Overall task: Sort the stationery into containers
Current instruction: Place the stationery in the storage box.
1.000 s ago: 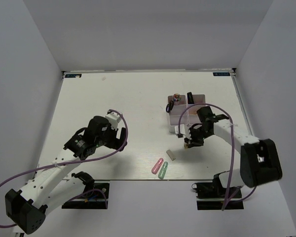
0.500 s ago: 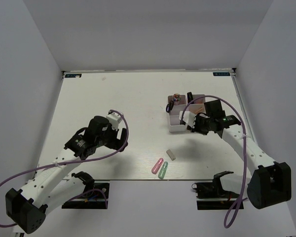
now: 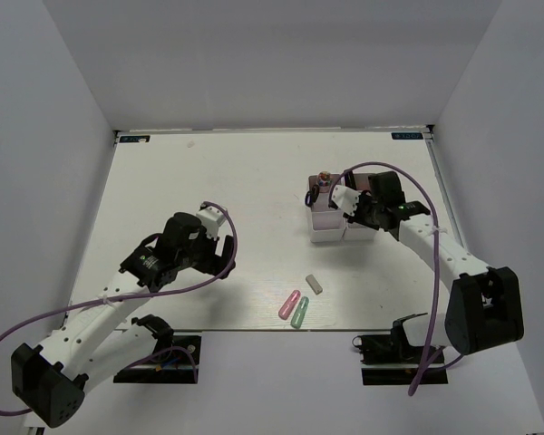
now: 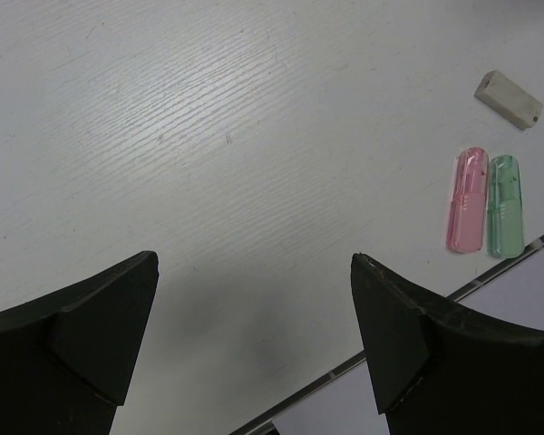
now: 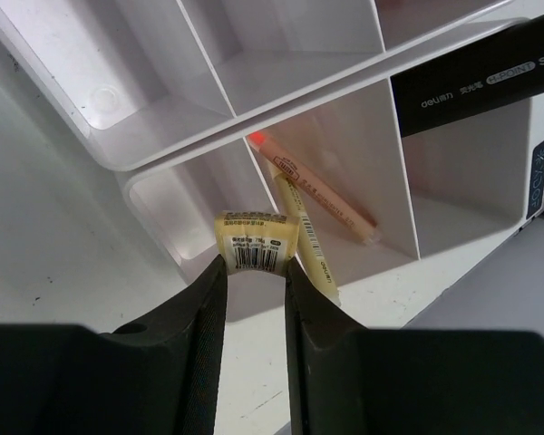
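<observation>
Now the trays (image 3: 330, 224) stand on the table (image 3: 208, 181). The left gripper (image 4: 254, 263) hangs wide open near the pink (image 4: 470, 199), green (image 4: 505, 205) and grey erasers (image 4: 509, 99). The right gripper (image 5: 254, 265) pinches the yellow labelled item (image 5: 254, 240) above the pen (image 5: 317, 190) compartment.

A white, wood-grained bench (image 3: 208, 181) carries two joined white trays (image 3: 327, 235) on its right half. Near the front edge, a pink capsule eraser (image 3: 289, 304) and a green capsule eraser (image 3: 299, 312) lie side by side, with a pale grey eraser (image 3: 315, 285) just beyond them.
</observation>
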Controlling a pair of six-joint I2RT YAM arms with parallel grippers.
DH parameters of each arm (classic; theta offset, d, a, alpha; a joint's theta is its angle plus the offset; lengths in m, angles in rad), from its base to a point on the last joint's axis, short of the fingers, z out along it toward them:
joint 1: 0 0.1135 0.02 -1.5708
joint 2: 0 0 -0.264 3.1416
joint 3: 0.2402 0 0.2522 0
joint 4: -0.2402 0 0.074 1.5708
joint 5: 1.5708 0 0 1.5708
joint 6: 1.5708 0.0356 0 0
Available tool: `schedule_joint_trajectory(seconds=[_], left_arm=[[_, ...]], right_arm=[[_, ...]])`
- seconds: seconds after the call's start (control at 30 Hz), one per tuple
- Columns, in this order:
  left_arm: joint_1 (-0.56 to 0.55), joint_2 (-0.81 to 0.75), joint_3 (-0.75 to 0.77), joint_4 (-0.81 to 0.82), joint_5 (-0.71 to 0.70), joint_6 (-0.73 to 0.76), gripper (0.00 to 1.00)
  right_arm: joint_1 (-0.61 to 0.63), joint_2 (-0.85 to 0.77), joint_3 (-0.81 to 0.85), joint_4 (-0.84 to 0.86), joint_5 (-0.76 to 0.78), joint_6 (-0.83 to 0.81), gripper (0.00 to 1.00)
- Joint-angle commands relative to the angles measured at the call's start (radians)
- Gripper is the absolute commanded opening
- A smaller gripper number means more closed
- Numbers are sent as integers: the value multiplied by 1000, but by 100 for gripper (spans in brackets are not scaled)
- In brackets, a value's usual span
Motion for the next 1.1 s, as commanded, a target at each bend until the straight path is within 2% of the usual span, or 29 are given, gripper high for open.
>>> schedule_joint_trajectory(seconds=[0.0,0.1,0.17,0.27,0.47,0.63,0.67,0.7,0.73,0.77,0.8,0.83,0.87,0.9,0.93,0.97,1.0,1.03,1.07], left_arm=[[2,-2,-7,14,16,10,97],[5,-2,-7,14,19,10,97],[2,-2,-7,14,22,11,97],[5,0,-6,16,22,10,97],[2,3,-7,16,23,10,97],[2,4,-7,14,25,11,97],[3,6,-7,13,25,10,97],[3,4,-9,16,25,11,97],[3,6,-7,16,25,11,97],[3,4,-9,16,26,11,97],[3,7,-9,16,32,13,97],[3,6,-6,22,37,10,89],[3,14,-6,19,49,16,82],[3,15,-1,16,66,17,71],[2,18,0,14,72,20,37],[5,30,2,13,94,21,19],[2,32,8,8,94,22,7],[3,35,11,7,103,24,2],[3,38,10,7,117,27,2]], right_arm=[[0,15,50,51,22,12,13],[0,18,49,41,11,9,22],[1,16,43,39,11,9,35],[1,18,37,36,6,9,43],[0,9,37,24,-3,19,49],[0,-13,38,9,-17,25,49],[0,-20,44,7,-35,32,46],[0,-25,50,-1,-88,76,23],[-3,-54,79,-71,-127,88,7],[-3,-59,89,-102,-246,100,0],[-6,-63,103,-205,-381,82,0],[-3,-62,121,-311,-531,67,0],[-3,-54,132,-361,-608,21,0],[4,-48,126,-454,-674,-25,15],[8,-33,114,-482,-828,-31,29],[14,-25,72,-491,-865,-34,40],[35,-7,57,-493,-889,-31,46],[46,4,46,-475,-903,-9,50],[55,28,5,-431,-890,16,50]])
